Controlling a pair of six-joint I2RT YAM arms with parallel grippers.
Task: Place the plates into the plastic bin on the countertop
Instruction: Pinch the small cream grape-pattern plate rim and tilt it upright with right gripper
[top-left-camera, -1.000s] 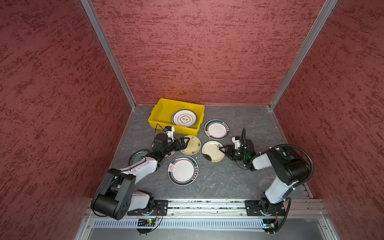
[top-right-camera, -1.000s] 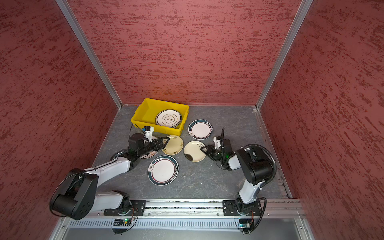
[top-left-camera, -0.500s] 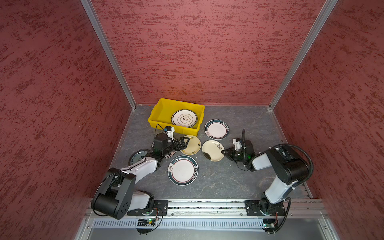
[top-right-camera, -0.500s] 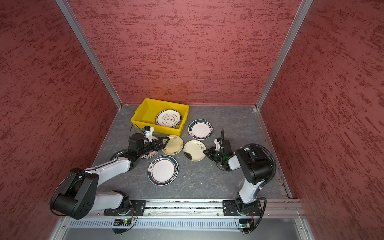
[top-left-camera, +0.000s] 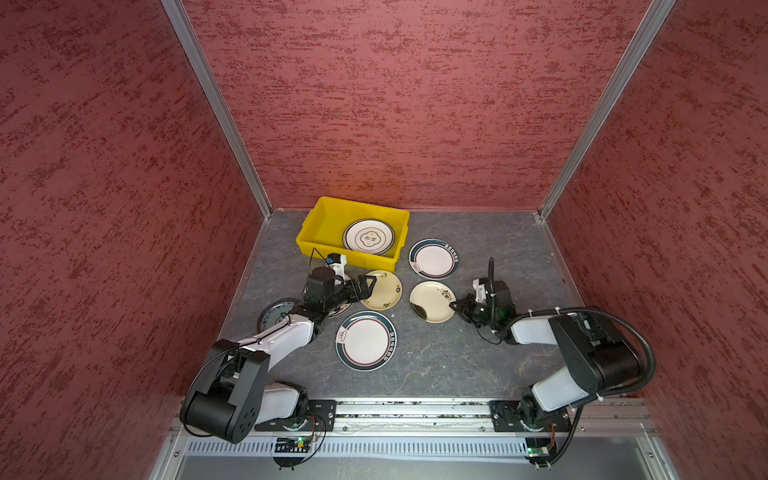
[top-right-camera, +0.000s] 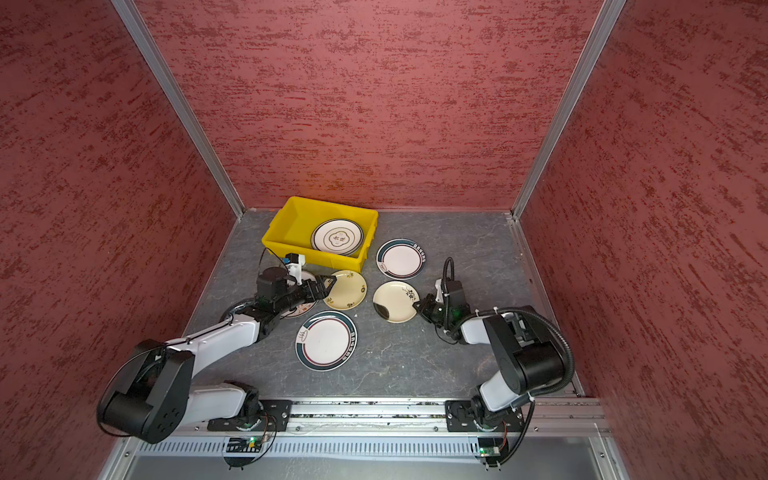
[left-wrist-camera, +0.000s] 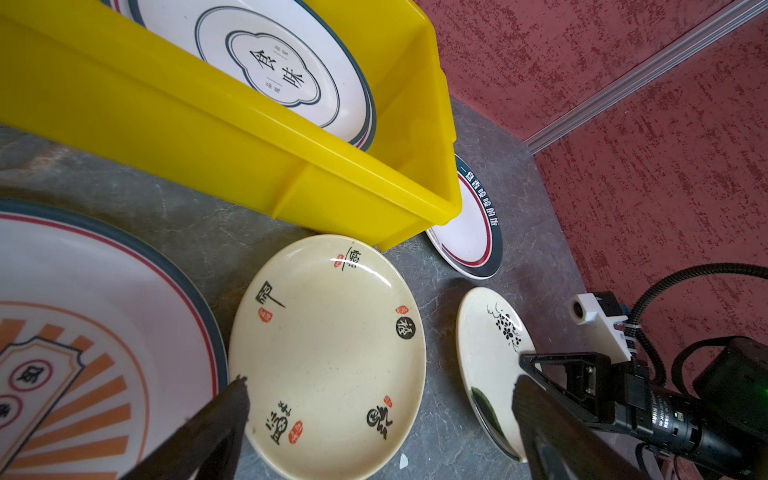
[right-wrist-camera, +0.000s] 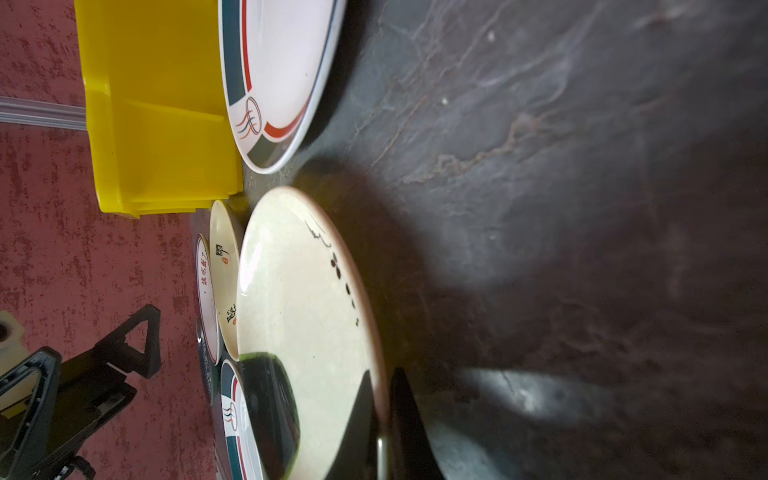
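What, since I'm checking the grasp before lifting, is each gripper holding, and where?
The right gripper is shut on the cream sprig-painted plate, pinching its rim. The left gripper is open, holding nothing.

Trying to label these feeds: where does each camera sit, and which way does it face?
Top views: high over the front rail, looking down at countertop, bin and plates; left arm and right arm show.
Left wrist: on the left arm, facing the seal plate and bin; left end effector open, fingers showing.
Right wrist: on the right arm, skimming the countertop; right end effector pinches the sprig plate rim.
Shared: both wrist views show bin and sprig plate.
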